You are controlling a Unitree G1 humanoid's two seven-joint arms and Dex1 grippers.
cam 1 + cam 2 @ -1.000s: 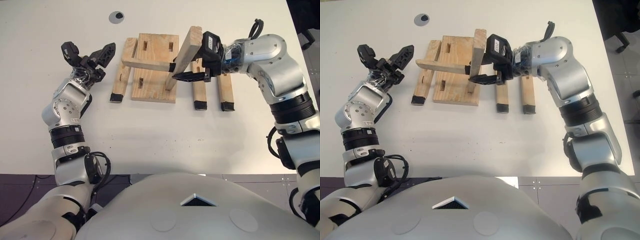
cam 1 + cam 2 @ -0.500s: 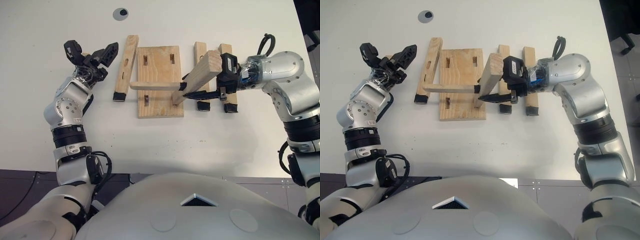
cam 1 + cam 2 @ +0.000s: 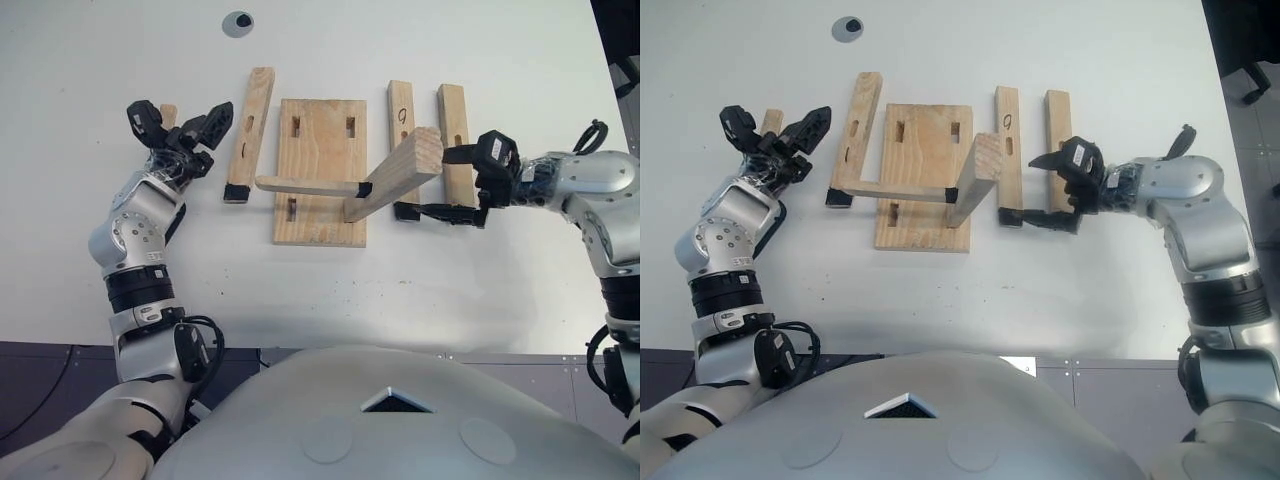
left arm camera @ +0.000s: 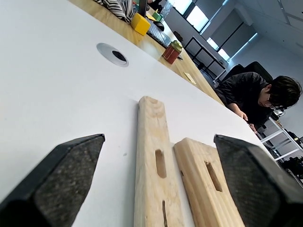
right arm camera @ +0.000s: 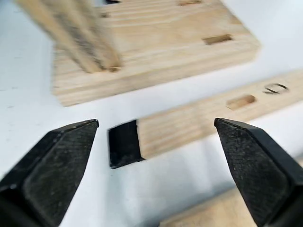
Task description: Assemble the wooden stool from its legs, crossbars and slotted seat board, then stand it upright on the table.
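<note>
My left gripper (image 3: pixel 180 112) stays spread beside a flat black-capped wooden leg (image 3: pixel 248 130). The tilted pale leg with crossbar (image 3: pixel 395 187) stands on the rectangular slotted seat board (image 3: pixel 320 130), released by my right gripper (image 3: pixel 438 182), now open and withdrawn rightward.

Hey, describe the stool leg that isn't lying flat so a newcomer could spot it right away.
On the white table, find the seat board lying flat in the middle. One leg rises at a slant over the board's right edge. Unlike the flat legs beside the board, this tilted leg has a crossbar plugged into it, reaching left across the board.
</note>
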